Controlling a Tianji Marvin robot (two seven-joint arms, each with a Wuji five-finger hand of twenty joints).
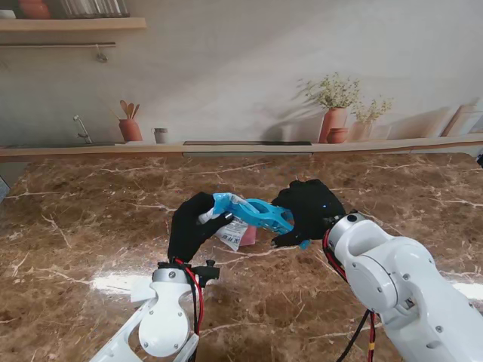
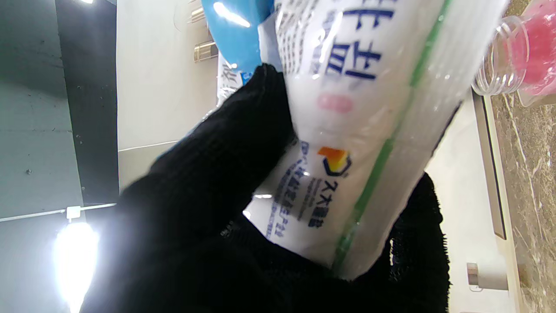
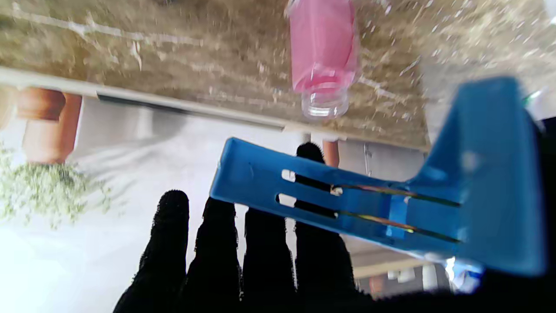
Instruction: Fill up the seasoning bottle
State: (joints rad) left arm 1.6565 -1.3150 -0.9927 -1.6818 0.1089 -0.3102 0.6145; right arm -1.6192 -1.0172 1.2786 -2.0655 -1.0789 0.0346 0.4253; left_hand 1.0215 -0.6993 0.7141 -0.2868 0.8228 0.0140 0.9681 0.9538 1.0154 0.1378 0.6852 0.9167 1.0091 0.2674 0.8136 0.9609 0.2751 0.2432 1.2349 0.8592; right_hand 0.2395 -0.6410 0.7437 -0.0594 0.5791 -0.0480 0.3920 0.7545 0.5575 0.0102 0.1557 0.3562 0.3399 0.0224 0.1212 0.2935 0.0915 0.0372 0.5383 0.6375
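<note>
Left hand [image 1: 190, 226]: fingers wrapped around salt bag [image 2: 360, 130].
Right hand [image 1: 308, 211]: pinching blue clip [image 1: 253, 213].
Advice: pull clip off steadily, bag upright beside bottle [image 3: 323, 52].

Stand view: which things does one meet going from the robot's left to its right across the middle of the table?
left hand → white seasoning bag → blue clip → right hand

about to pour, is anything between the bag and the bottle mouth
The blue clip, held by the right hand, is at the seasoning bag the left hand holds. The pink bottle mouth looks uncovered.
</note>
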